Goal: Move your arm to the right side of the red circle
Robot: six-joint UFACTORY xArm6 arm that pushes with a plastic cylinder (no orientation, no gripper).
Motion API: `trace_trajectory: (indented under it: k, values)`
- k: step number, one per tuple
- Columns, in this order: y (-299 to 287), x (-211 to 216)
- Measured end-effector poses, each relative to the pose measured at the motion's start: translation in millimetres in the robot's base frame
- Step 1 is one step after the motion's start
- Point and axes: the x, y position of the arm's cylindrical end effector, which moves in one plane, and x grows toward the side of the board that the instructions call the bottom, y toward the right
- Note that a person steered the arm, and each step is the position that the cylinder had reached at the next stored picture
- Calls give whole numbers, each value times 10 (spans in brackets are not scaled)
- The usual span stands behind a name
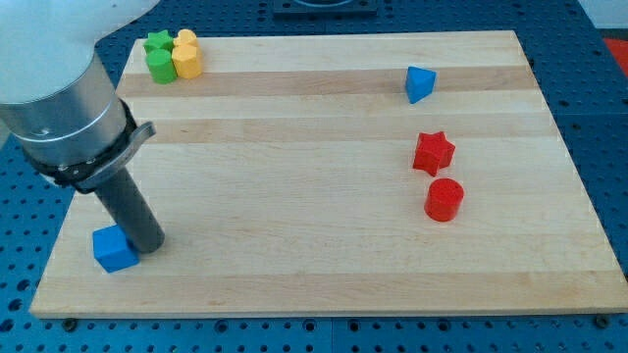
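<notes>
The red circle block (444, 199) lies on the wooden board at the view's right, just below a red star block (433, 153). My tip (150, 246) is at the view's lower left, far to the left of the red circle. It touches the right side of a blue cube (115, 249). The rod rises up and to the left into the arm's grey cuff (69, 118).
A blue triangular block (420, 84) lies at the upper right. A green star (157, 43), a green cylinder (160, 67), and two yellow blocks (186, 57) cluster at the upper left corner. The wooden board (314, 245) rests on a blue perforated table.
</notes>
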Motion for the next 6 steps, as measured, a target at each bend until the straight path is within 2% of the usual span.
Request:
trace_trajectory:
  k: [2, 3, 4, 6]
  values:
    - [-199, 90]
    - [170, 129]
    - [1234, 148]
    - [3006, 148]
